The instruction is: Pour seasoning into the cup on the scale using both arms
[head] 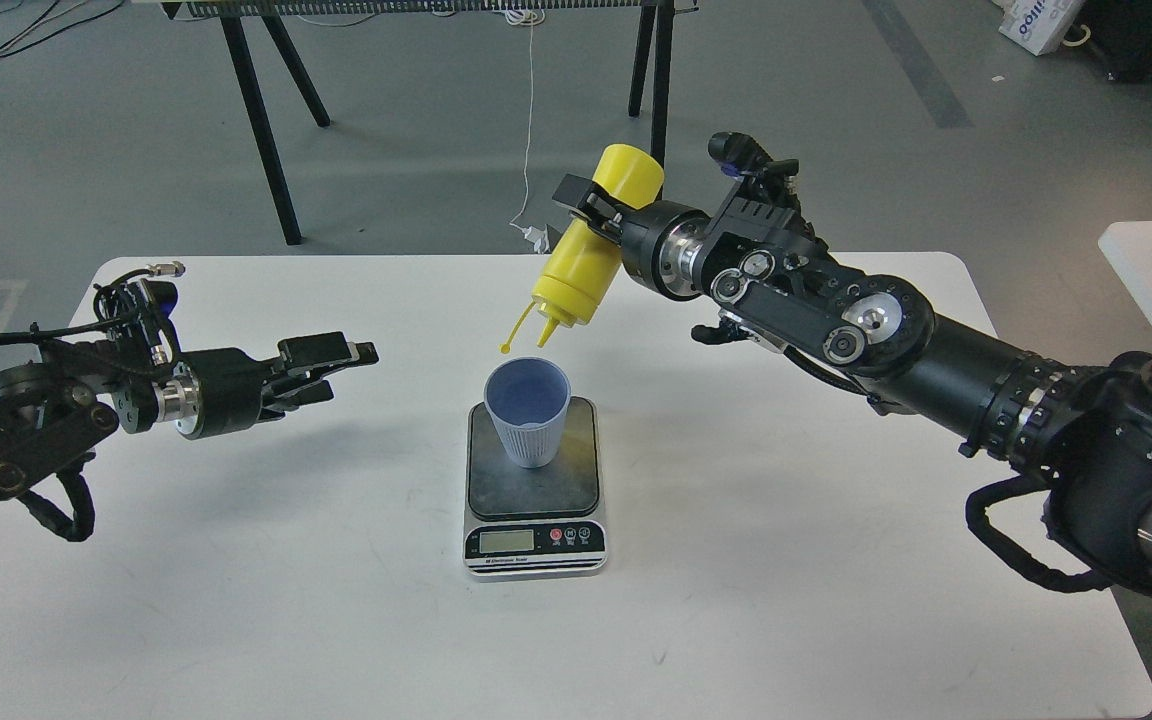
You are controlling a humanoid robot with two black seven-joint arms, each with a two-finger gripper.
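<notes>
Bottle (591,245) tipped over cup (528,412), prob. pouring.

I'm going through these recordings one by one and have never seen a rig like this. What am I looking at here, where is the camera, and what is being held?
The single picture comes from a camera in the robot's own head, looking forward and down at a white table. The two black arms entering from the sides are the robot's own.

The right hand is clamped round a yellow squeeze bottle, the seasoning. The bottle is tipped nozzle-down above a blue-grey ribbed cup, with its small cap dangling on a strap beside the nozzle.

The cup stands upright on the dark platform of a small kitchen scale, whose display and buttons face the camera.

The left hand holds nothing. It hovers left of the cup, apart from it, fingers pointing towards it; whether they are open is unclear.
</notes>
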